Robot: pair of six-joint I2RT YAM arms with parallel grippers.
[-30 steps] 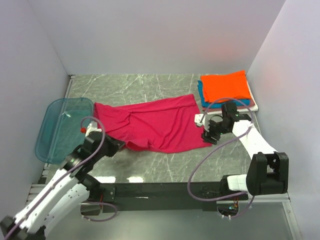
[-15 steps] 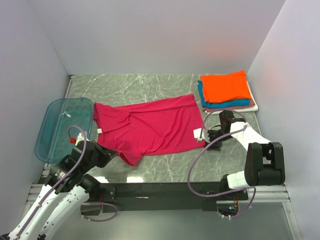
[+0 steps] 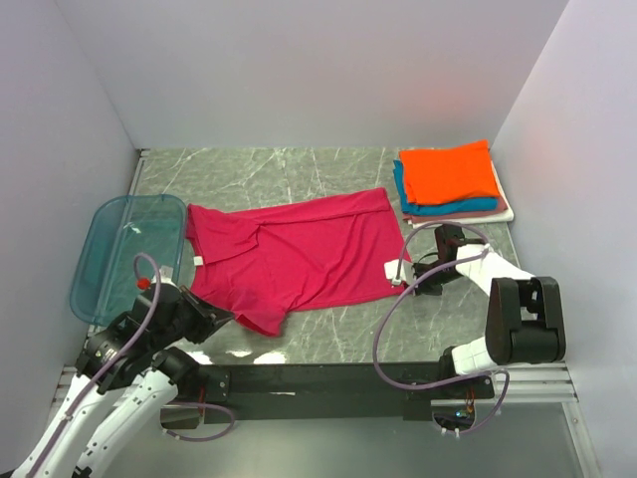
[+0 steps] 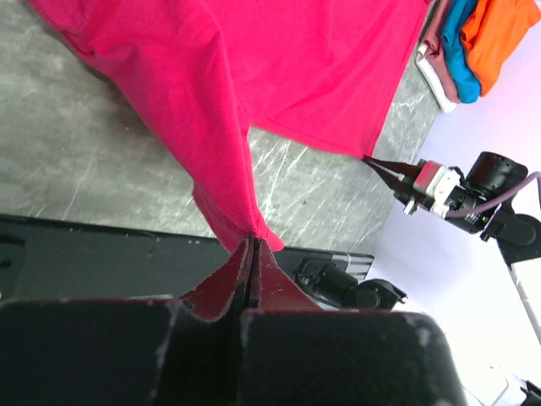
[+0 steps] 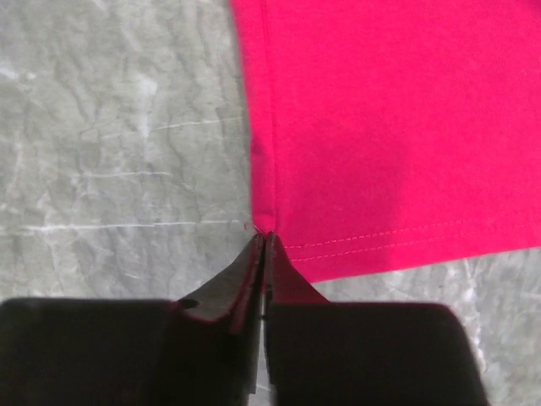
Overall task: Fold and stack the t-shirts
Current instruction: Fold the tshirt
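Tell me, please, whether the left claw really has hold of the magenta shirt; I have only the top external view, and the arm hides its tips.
Observer: Yes. In the left wrist view the left claw is shut on a pinch of the magenta shirt, and the cloth is drawn up in a fold from the table to its tips.
Operator: Thank you. Does the right claw hold anything?
Observer: The right wrist view shows the right claw shut on the very corner of the shirt's hem, with only a sliver of cloth between its tips.
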